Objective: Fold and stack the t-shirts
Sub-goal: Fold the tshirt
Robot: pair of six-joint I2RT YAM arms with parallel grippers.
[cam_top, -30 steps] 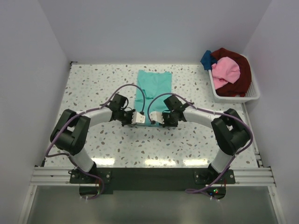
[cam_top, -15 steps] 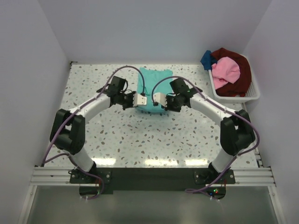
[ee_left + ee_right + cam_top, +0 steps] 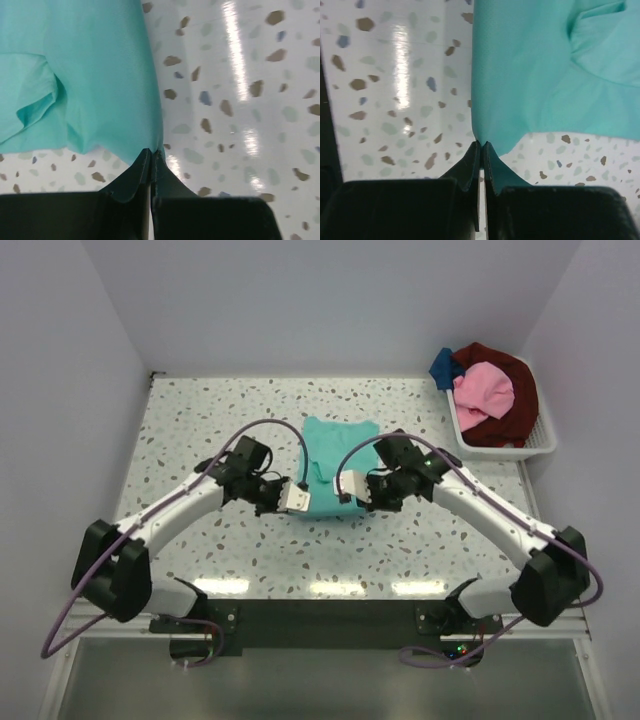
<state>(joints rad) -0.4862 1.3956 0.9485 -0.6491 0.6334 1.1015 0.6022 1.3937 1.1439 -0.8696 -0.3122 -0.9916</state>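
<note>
My left gripper [image 3: 297, 497] and right gripper [image 3: 347, 487] stay clamped on the teal t-shirt's [image 3: 335, 452] near corners (just drawn back toward me); I judge the fold half-made.

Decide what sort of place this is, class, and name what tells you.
Probably a robotics lab test cell: a speckled table boxed in by plain white walls, two robot arms bolted at its near edge, and a basket of t-shirts.

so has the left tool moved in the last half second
Yes. The left tool, shut on a corner of the teal t-shirt, has come back toward the near edge of the table, away from the far edge.
</note>
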